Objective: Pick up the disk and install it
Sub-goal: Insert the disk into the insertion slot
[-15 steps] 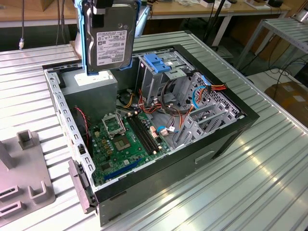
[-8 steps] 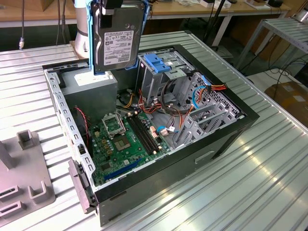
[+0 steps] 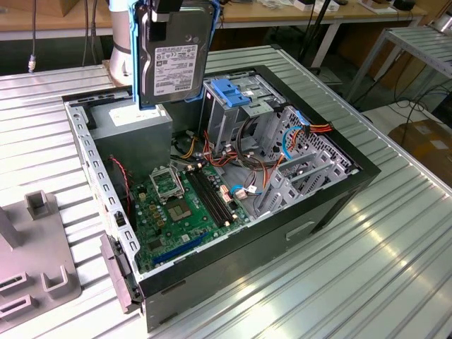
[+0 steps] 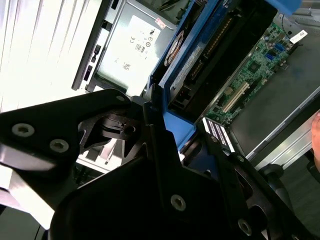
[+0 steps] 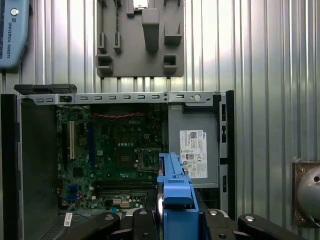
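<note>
The disk (image 3: 173, 60), a grey metal drive with a white label in a blue side bracket, hangs upright above the back of the open computer case (image 3: 339, 191). My gripper (image 3: 167, 8) is shut on the disk's top edge. In the second wrist view the black fingers (image 4: 152, 107) clamp the blue bracket and disk (image 4: 210, 55). In the first wrist view the disk's blue bracket (image 5: 175, 192) sits edge-on between the fingers (image 5: 215, 220), over the motherboard (image 5: 115, 155). The metal drive cage with a blue latch (image 3: 233, 92) stands to the exterior view's right of the disk.
The grey power-supply box (image 3: 134, 127) lies directly below the disk. Coloured cables (image 3: 247, 169) run between cage and motherboard (image 3: 183, 205). A grey slotted fixture (image 3: 35, 268) sits at the exterior view's left on the ribbed metal table (image 3: 374, 268). The arm's base (image 3: 120, 42) stands behind the case.
</note>
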